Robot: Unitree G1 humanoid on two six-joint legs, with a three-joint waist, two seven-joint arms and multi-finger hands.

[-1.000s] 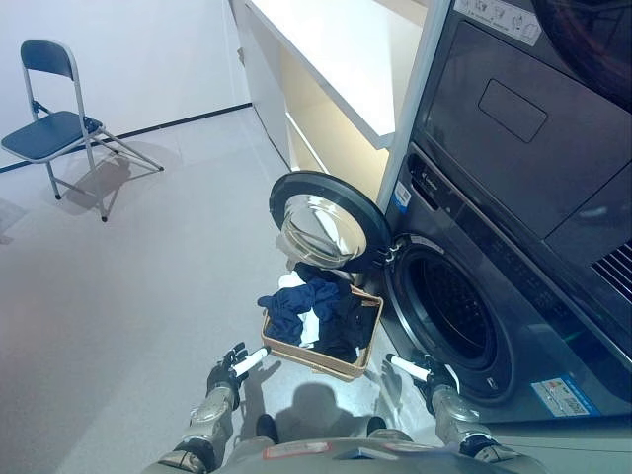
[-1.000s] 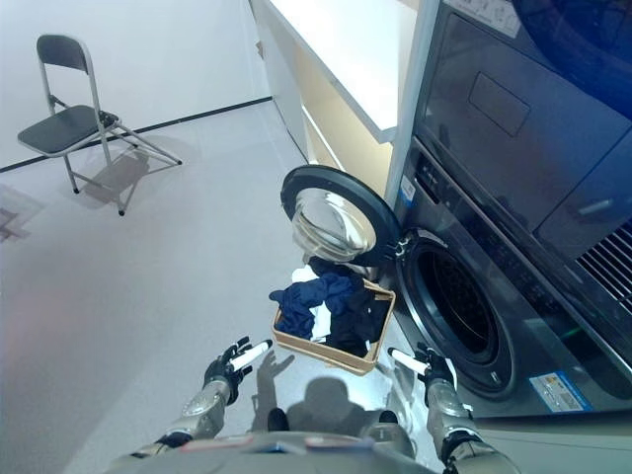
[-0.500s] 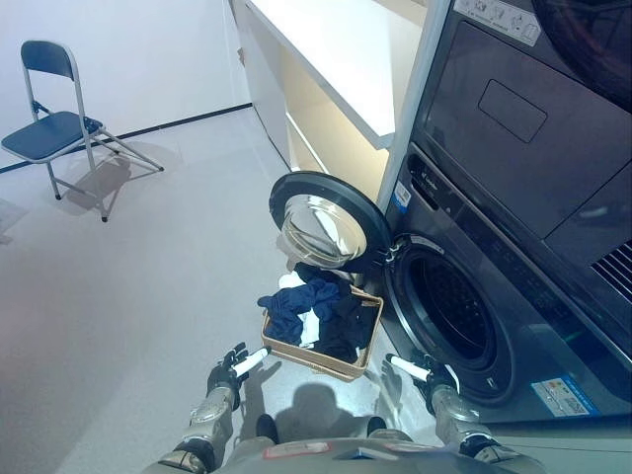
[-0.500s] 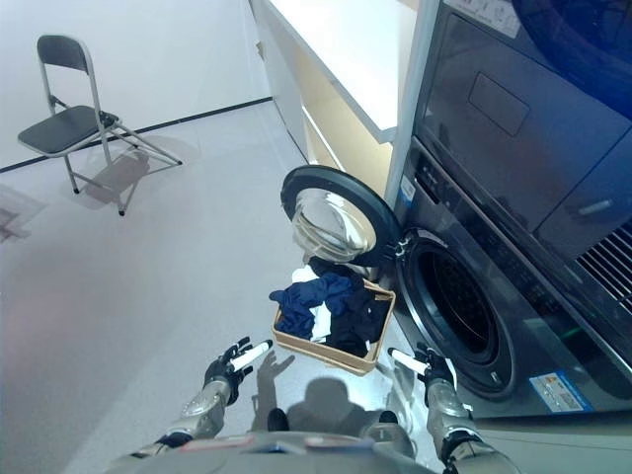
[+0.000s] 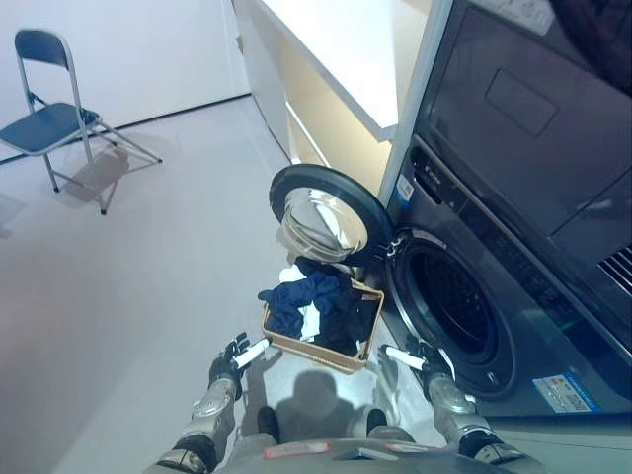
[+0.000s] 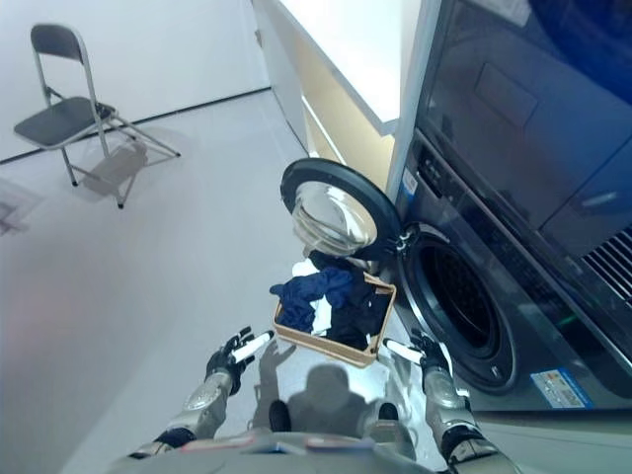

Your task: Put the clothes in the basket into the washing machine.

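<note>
we see a tan basket (image 5: 341,357) at lower centre, piled with navy and white clothes (image 5: 314,301). the washing machine (image 5: 494,296) on the right is dark grey; the chair (image 5: 54,114) at upper left is grey-blue; the floor (image 5: 128,276) is pale grey.

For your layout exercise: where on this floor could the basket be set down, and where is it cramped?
Free: the wide grey floor between the folding metal chair and the tan basket of dark clothes. Cramped: around the basket, wedged between the open round door and the dark washing machine.

Clothes-filled basket (image 6: 336,343) (beside open washer (image 6: 464,306))
</note>
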